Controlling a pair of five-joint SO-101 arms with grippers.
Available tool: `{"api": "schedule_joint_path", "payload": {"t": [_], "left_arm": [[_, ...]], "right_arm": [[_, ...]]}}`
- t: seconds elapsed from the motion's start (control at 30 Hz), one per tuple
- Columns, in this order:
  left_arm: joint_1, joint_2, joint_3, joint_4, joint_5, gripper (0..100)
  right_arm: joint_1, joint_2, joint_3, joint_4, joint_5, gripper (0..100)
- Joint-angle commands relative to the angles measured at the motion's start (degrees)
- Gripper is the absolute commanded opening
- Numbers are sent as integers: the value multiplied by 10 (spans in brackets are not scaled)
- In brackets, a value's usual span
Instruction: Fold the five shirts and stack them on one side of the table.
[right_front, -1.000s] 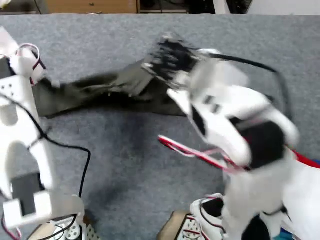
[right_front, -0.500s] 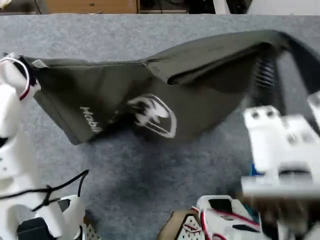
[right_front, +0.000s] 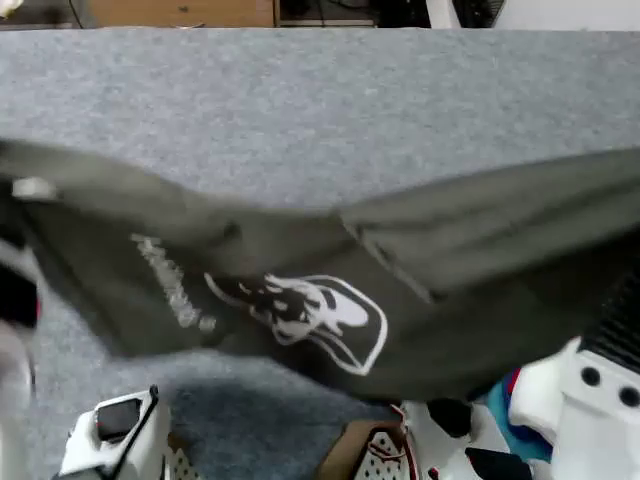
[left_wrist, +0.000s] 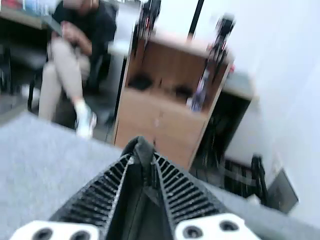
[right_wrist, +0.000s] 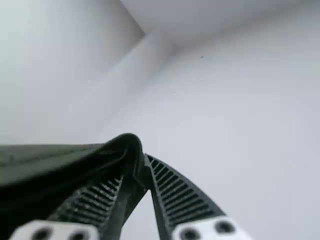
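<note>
A dark olive shirt (right_front: 300, 270) with a white printed emblem hangs stretched across the high view, held up off the grey table (right_front: 300, 100) at both ends. My left gripper (left_wrist: 142, 160) is shut on a fold of the shirt (left_wrist: 140, 147), its camera tipped up toward the room. My right gripper (right_wrist: 137, 165) is shut on another edge of the shirt (right_wrist: 60, 160) and faces a white wall. Part of the right arm (right_front: 590, 400) shows at the lower right of the high view.
The arm bases (right_front: 110, 440) and a brown board (right_front: 350, 455) sit along the table's near edge. Red and blue cloth (right_front: 505, 400) peeks out by the right arm. A wooden cabinet (left_wrist: 170, 105) stands beyond the table.
Both arms have lifted the shirt and pulled it wide. It went from a bunched strip on the table to a raised sheet that moved toward the near edge.
</note>
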Motion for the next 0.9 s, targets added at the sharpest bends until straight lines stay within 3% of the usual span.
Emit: {"api": "schedule_joint_path", "payload": {"t": [0.0, 0.27, 0.37, 0.53, 0.73, 0.87], "left_arm": [[-1, -13, -3, 5, -19, 18], [0, -40, 124, 2, -26, 18], [0, -40, 212, -46, -23, 18], [0, -40, 427, -235, -22, 18], [0, -22, 687, -556, -22, 18], [0, 48, 754, -734, -21, 18]], "right_arm": [[9, 0, -6, -16, 14, 3], [6, 5, 93, -13, 14, 3], [-34, 5, 187, -16, 24, 3], [-95, 17, 368, -47, 48, 3], [-96, 77, 582, -208, 45, 3], [-97, 143, 655, -317, 30, 3]]}}
